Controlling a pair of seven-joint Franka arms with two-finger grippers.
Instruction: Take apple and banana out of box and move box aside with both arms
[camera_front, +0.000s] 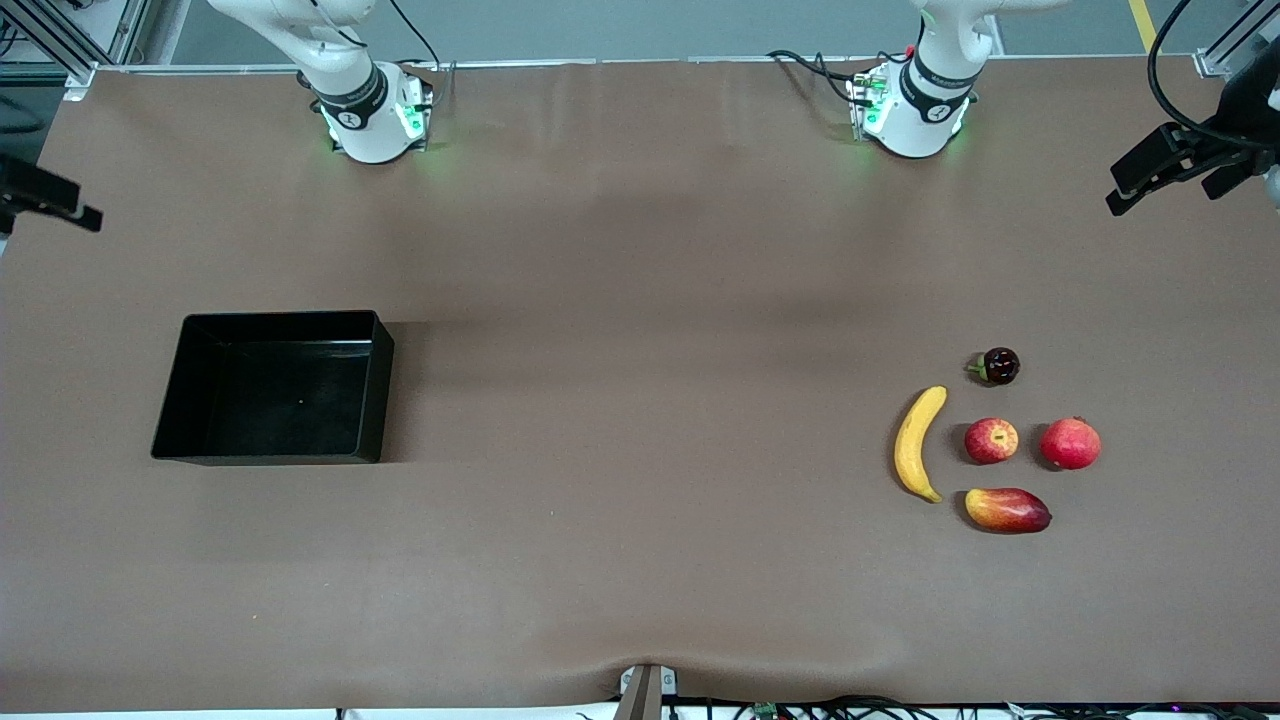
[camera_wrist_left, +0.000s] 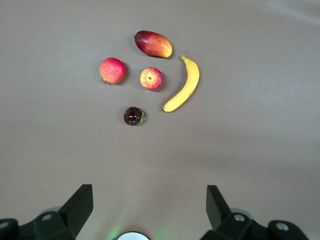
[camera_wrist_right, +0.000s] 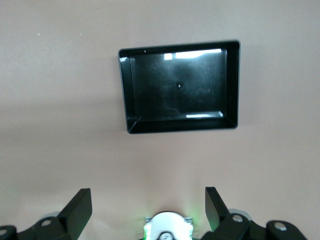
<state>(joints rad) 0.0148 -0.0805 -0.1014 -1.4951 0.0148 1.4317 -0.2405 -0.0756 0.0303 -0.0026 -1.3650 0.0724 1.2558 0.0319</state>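
The yellow banana (camera_front: 918, 443) and the small streaked red apple (camera_front: 991, 440) lie side by side on the table toward the left arm's end. Both also show in the left wrist view, the banana (camera_wrist_left: 184, 85) and the apple (camera_wrist_left: 151, 78). The black box (camera_front: 280, 400) sits empty toward the right arm's end and shows in the right wrist view (camera_wrist_right: 230, 85). My left gripper (camera_wrist_left: 149, 189) is open and empty, high over the bare table near its base. My right gripper (camera_wrist_right: 147, 191) is open and empty, high near its own base. Both grippers show in the front view.
A plain red round fruit (camera_front: 1070, 443) lies beside the apple. A red-orange mango (camera_front: 1007, 510) lies nearer the front camera, and a small dark purple fruit (camera_front: 998, 366) lies farther from it. Brown table cover spans between box and fruits. My black grippers stick in at both table ends.
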